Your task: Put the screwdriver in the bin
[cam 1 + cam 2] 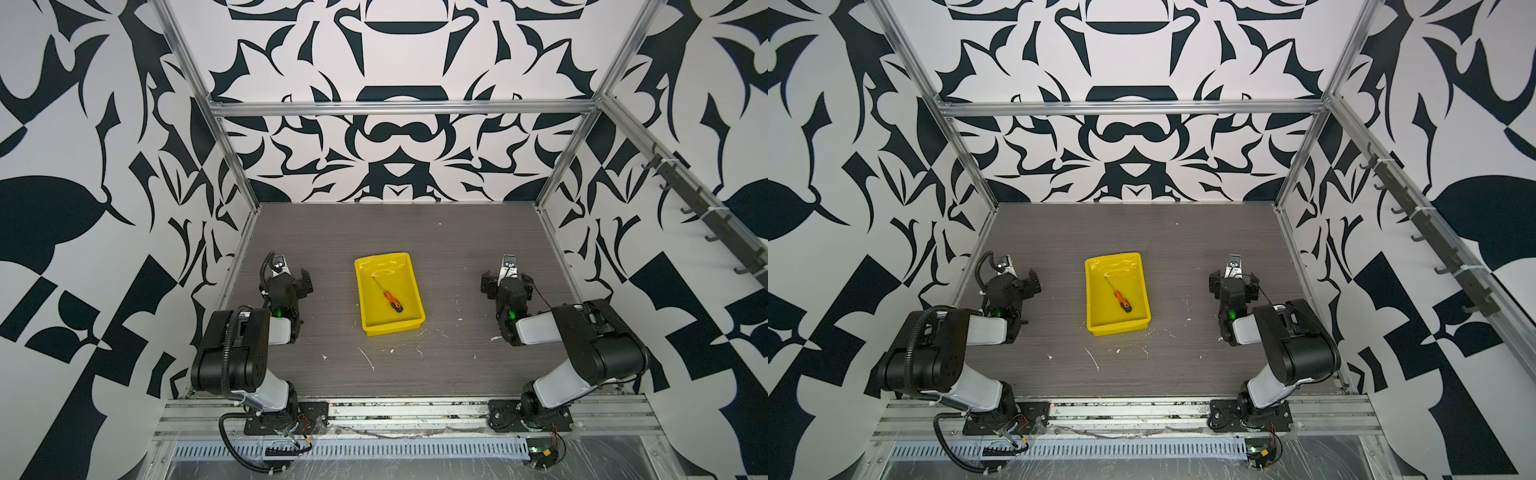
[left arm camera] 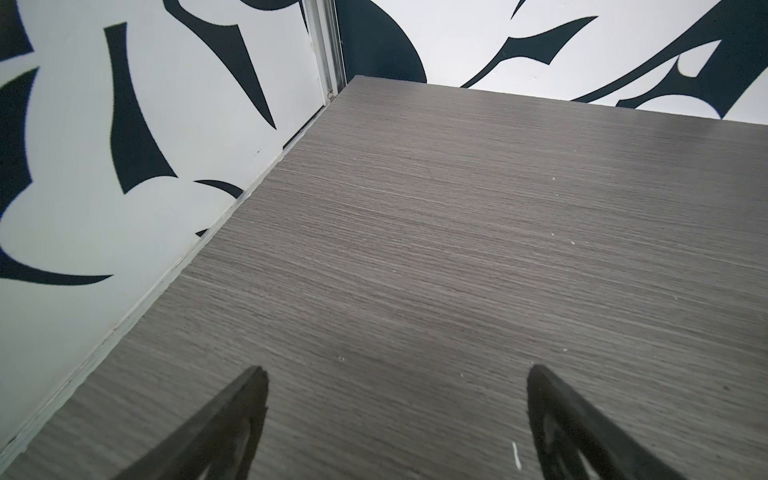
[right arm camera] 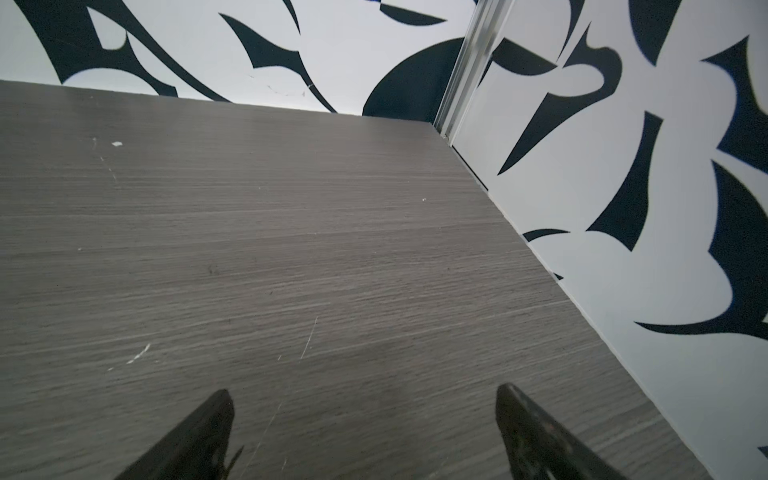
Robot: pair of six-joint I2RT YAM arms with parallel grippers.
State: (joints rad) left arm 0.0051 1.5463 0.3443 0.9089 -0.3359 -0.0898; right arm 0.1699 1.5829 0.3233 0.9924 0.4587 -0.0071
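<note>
Standing spread and empty, the left gripper [image 2: 395, 374] and right gripper [image 3: 363, 392] are parked well apart from the yellow bin [image 1: 360, 295].
Only bare tabletop [image 2: 415, 249] is seen between their jaws; the screwdriver [image 1: 392, 300] is found lying inside the bin, so placement is judged complete and both arms are best held clear.

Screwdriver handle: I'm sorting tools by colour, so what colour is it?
The screwdriver has an orange handle; clearest in a top view.

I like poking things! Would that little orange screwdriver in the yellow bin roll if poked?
It would probably roll a little: the screwdriver has a round-looking handle and lies loose on the glossy floor of the bin. The walls should stop it. Slim, with a thin metal shaft, it likely feels stiff and light.
</note>
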